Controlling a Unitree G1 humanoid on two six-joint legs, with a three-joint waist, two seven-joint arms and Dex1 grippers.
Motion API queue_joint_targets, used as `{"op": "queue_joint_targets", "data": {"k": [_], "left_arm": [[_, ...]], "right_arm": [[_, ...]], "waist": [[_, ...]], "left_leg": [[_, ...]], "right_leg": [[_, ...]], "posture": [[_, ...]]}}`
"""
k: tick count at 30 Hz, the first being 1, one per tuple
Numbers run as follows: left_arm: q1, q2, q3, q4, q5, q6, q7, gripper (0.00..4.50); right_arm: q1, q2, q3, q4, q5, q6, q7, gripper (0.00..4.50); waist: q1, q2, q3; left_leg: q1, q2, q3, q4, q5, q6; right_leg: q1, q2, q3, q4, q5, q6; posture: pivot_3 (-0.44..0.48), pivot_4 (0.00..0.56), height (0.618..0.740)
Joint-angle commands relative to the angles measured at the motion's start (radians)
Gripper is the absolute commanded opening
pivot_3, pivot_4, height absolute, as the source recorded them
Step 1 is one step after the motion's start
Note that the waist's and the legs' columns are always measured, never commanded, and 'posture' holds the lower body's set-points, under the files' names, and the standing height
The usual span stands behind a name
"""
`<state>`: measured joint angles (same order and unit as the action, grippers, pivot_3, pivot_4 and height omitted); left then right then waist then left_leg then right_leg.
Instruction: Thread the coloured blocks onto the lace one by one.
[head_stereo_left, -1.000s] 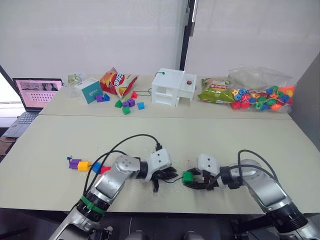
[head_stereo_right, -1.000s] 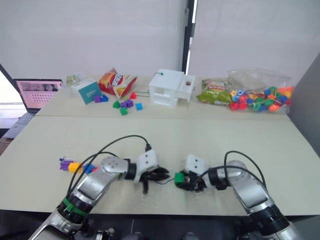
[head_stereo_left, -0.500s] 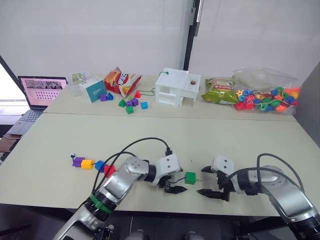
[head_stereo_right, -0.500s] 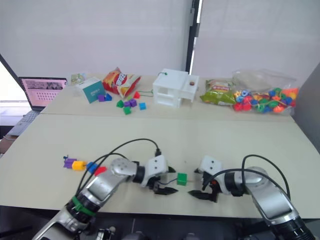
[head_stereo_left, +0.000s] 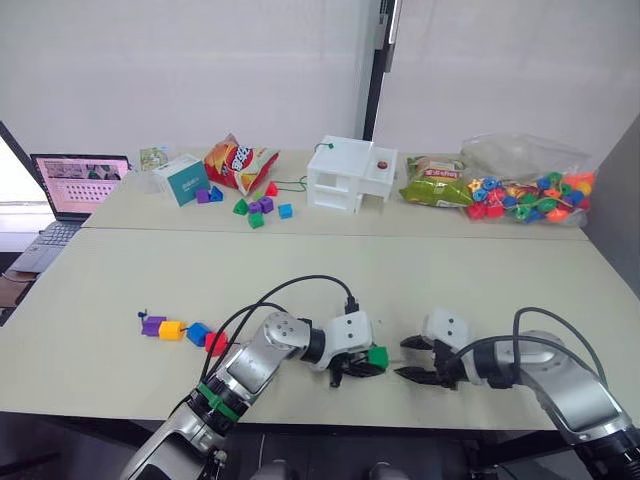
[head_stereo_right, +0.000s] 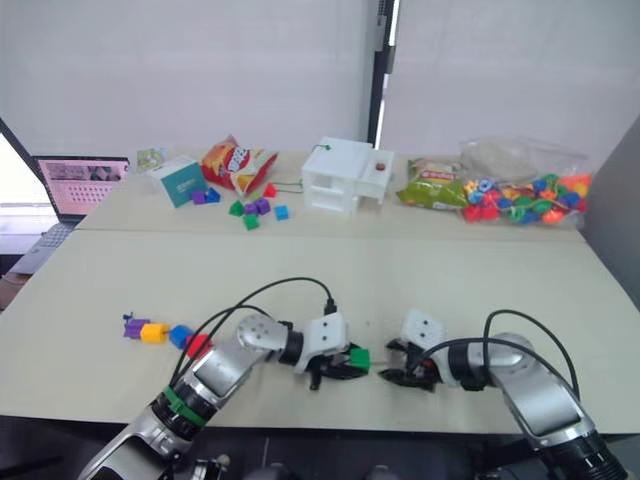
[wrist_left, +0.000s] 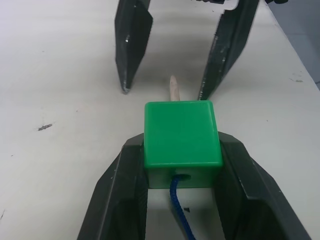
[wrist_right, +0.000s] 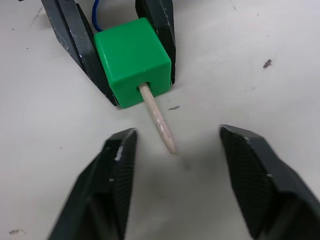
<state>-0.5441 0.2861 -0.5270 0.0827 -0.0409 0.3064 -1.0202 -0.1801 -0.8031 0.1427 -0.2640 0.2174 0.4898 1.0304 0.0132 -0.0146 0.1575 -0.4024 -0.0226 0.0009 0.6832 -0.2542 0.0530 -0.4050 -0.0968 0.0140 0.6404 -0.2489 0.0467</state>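
My left gripper (wrist_left: 182, 150) is shut on the green block (wrist_left: 182, 142), low over the table's front edge. The lace (wrist_left: 178, 210) runs into the block as dark-blue string. Its stiff pale tip (wrist_right: 157, 120) pokes out the far side. My right gripper (wrist_right: 177, 137) faces it, open, its fingertips either side of the tip's end without touching it. In the head views the green block (head_stereo_left: 377, 356) sits between the left gripper (head_stereo_left: 362, 364) and the right gripper (head_stereo_left: 403, 359). The purple (head_stereo_left: 153, 325), yellow-orange (head_stereo_left: 171, 329), blue (head_stereo_left: 197, 333) and red (head_stereo_left: 216, 343) blocks lie in a row to the left.
Along the back table stand a laptop (head_stereo_left: 75, 185), a teal box (head_stereo_left: 181, 181), a snack bag (head_stereo_left: 235, 163), several loose blocks (head_stereo_left: 255, 208), a white box (head_stereo_left: 350, 175), a green packet (head_stereo_left: 432, 185) and a clear bag of beads (head_stereo_left: 525, 190).
A second ago my right gripper held the green block; it let go and is now closing again. My left gripper has moved right and shut on the block.
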Motion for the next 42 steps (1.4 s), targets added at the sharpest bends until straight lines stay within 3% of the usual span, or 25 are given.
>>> {"op": "queue_joint_targets", "data": {"k": [1,5,15,20,24,28,31,34,36,38,42], "left_arm": [[-0.006,-0.009,0.002,-0.018,0.000,-0.011,-0.004,1.20],[-0.008,-0.011,0.003,-0.015,0.001,-0.010,-0.004,1.20],[-0.002,0.049,0.033,-0.033,-0.027,-0.019,-0.067,1.20],[0.054,0.241,0.153,-0.113,-0.116,-0.029,-0.193,1.20],[0.121,0.453,0.237,-0.091,-0.142,-0.134,-0.330,1.20],[0.148,0.672,0.288,0.120,-0.055,-0.386,-0.417,1.20],[0.138,0.717,0.294,0.206,-0.043,-0.489,-0.441,1.20],[0.129,0.698,0.320,0.213,-0.074,-0.487,-0.433,1.20],[0.123,0.698,0.321,0.190,-0.086,-0.457,-0.456,2.25],[0.096,0.712,0.325,0.123,-0.098,-0.339,-0.460,2.82],[0.053,0.736,0.342,0.014,-0.104,-0.199,-0.466,2.82]], "right_arm": [[-0.003,0.001,-0.004,0.002,-0.001,-0.014,-0.003,1.27],[0.002,-0.003,-0.001,0.000,-0.002,-0.024,0.003,0.00],[-0.006,-0.004,0.000,-0.011,0.003,-0.029,0.017,0.00],[-0.014,0.003,0.012,-0.039,0.005,-0.011,0.012,0.00],[-0.006,0.006,0.015,-0.067,0.013,0.001,0.006,0.00],[0.016,0.005,0.014,-0.093,0.022,0.001,0.005,0.00],[0.026,0.002,0.009,-0.092,0.020,-0.008,0.007,0.00],[0.027,0.002,0.007,-0.087,0.018,-0.012,0.008,0.00],[0.024,0.003,0.012,-0.089,0.018,-0.008,0.010,0.00],[0.017,0.004,0.019,-0.098,0.020,0.003,0.012,0.00],[0.008,0.011,0.028,-0.109,0.023,0.017,0.009,0.00]], "waist": [[0.000,0.000,0.000],[-0.001,0.000,0.000],[-0.001,0.000,0.000],[-0.009,0.000,0.000],[-0.012,0.000,0.000],[-0.010,0.000,0.000],[-0.010,0.000,0.000],[-0.010,0.000,0.000],[-0.010,0.000,0.000],[-0.010,0.000,0.000],[-0.010,-0.001,0.001]], "left_leg": [[0.000,0.000,0.000,0.000,0.000,0.000],[0.000,0.000,0.000,0.000,0.000,0.000],[0.000,0.000,0.000,0.000,0.000,0.000],[0.000,0.002,0.000,-0.001,0.000,0.000],[0.000,0.003,0.000,-0.001,0.000,0.000],[0.001,0.002,0.000,-0.002,0.000,0.000],[0.004,0.002,0.001,-0.003,0.000,0.000],[0.003,0.002,0.001,-0.003,0.000,0.000],[0.003,0.002,0.002,-0.003,0.000,0.000],[0.003,0.003,0.002,-0.003,0.000,0.000],[0.000,0.003,0.002,-0.002,0.000,0.000]], "right_leg": [[0.000,0.000,0.000,0.000,0.000,0.000],[0.000,0.000,0.000,0.000,0.000,0.000],[0.000,0.000,0.000,0.000,0.000,0.000],[-0.001,0.001,0.001,0.001,0.000,0.000],[-0.002,0.001,0.000,0.001,-0.001,-0.001],[-0.002,0.000,0.000,0.000,-0.001,-0.001],[0.000,0.000,0.000,0.000,-0.001,-0.002],[0.000,0.000,0.000,0.000,-0.001,-0.002],[0.000,0.000,0.000,0.001,-0.001,-0.002],[-0.001,0.001,0.000,0.001,-0.001,-0.002],[-0.002,0.002,-0.001,0.001,-0.001,-0.001]], "posture": [[0.000,0.150,0.740],[0.000,0.150,0.740],[0.000,0.150,0.740],[0.000,0.150,0.740],[0.000,0.150,0.740],[0.000,0.150,0.740],[0.000,0.150,0.740],[0.000,0.150,0.740],[0.000,0.150,0.740],[0.000,0.150,0.740],[0.000,0.150,0.740]]}}
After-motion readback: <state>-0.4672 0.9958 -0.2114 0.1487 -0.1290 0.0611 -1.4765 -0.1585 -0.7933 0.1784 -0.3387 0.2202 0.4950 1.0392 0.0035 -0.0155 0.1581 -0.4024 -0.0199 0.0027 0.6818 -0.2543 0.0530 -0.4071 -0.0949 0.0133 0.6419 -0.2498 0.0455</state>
